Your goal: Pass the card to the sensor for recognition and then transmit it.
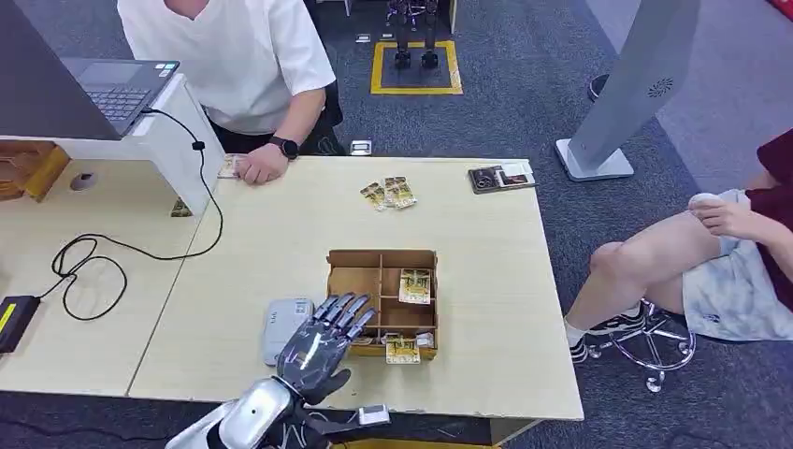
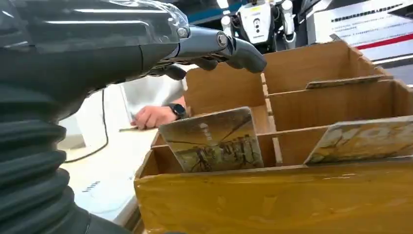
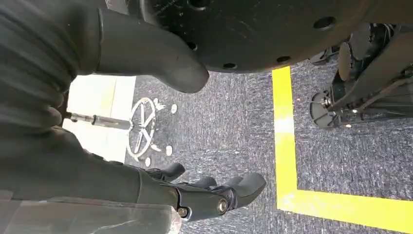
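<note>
A cardboard divider box (image 1: 382,255) stands near the table's front edge. One picture card (image 1: 414,285) lies in a right-hand compartment and another card (image 1: 403,350) leans at the front wall. My left hand (image 1: 323,341) hovers over the box's left side, fingers spread, holding nothing. From the left wrist, the fingers (image 2: 238,48) reach out above the box (image 2: 272,195), where a card (image 2: 214,141) leans in the near compartment beside a second card (image 2: 363,141). A grey-white sensor pad (image 1: 283,320) lies just left of the box. My right hand (image 3: 214,197) hangs over the floor, holding nothing.
Two loose cards (image 1: 388,194) lie at the table's far side, with a dark packet (image 1: 502,177) at the far right corner. A person opposite rests a hand (image 1: 262,166) on the table by a laptop (image 1: 112,89). Another person (image 1: 720,253) sits to the right.
</note>
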{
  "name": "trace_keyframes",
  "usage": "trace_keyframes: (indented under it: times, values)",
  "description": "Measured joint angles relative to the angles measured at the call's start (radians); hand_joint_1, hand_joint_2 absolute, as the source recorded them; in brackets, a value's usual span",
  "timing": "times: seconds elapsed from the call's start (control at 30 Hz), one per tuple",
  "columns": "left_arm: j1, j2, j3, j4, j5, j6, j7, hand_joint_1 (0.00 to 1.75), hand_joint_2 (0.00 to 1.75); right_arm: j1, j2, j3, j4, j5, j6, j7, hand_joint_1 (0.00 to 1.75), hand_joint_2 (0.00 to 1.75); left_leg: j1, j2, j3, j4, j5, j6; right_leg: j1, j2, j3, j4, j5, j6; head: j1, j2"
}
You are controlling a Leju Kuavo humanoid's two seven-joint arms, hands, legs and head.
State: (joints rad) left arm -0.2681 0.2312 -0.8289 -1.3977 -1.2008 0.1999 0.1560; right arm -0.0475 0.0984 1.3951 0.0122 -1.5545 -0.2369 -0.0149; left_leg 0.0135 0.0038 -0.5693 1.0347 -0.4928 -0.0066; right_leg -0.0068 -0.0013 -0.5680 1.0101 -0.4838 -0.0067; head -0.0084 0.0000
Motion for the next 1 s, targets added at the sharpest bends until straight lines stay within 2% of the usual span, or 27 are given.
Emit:
trace_keyframes:
  times: [0.03,0.07,0.1,0.13,0.17,0.67,1.0]
  values:
    - [0.0,-0.001,0.0,0.003,-0.004,-0.001,0.002,0.05,1.75,0.0,0.0,0.001,0.0,0.0,0.0,0.0,0.0,1.75,0.0,0.0,0.0,0.0,0.0,0.0,0.0,0.0,0.0,0.0,0.0,0.0,0.0,0.0]
    - [0.0,-0.002,0.0,0.006,-0.005,-0.002,0.003,0.28,1.75,0.0,0.0,0.001,0.0,0.0,0.0,0.0,0.0,1.75,0.0,0.0,0.0,0.0,0.0,0.0,0.0,0.0,0.0,0.0,0.0,0.0,0.0,0.0]
    - [0.0,-0.003,0.0,0.009,-0.006,-0.003,0.005,0.28,1.75,0.0,0.0,0.001,-0.001,0.0,0.0,0.0,0.0,1.75,0.0,0.0,0.0,0.0,0.0,0.0,0.0,0.0,0.0,0.0,0.0,0.0,0.0,0.0]
    - [0.0,-0.004,0.0,0.012,-0.006,-0.003,0.01,1.61,1.75,0.0,0.0,0.002,-0.001,0.0,0.0,0.0,0.0,1.75,0.0,0.0,0.0,0.0,0.0,0.0,0.0,0.0,0.0,0.0,0.0,0.0,0.0,0.0]
    - [0.0,-0.006,0.0,0.015,-0.006,-0.003,0.011,1.73,1.75,0.0,-0.001,0.002,-0.002,0.0,0.0,0.0,0.0,1.75,0.0,0.0,0.0,0.0,0.0,0.0,0.0,0.0,0.0,0.0,0.0,0.0,0.0,0.0]
    - [0.014,-0.037,0.0,0.026,0.03,0.021,0.034,1.75,1.75,0.0,-0.002,0.001,-0.002,0.0,0.0,0.002,0.0,1.75,0.0,0.0,0.0,0.0,0.0,0.0,0.0,0.0,0.0,0.0,0.0,0.0,0.0,0.0]
    - [0.034,-0.046,0.0,0.026,0.079,0.057,0.01,1.75,1.75,0.0,-0.002,0.001,-0.002,0.0,0.0,0.002,0.0,1.75,0.0,0.0,0.0,0.0,0.0,0.0,0.0,0.0,0.001,0.0,0.0,0.0,0.0,0.0]
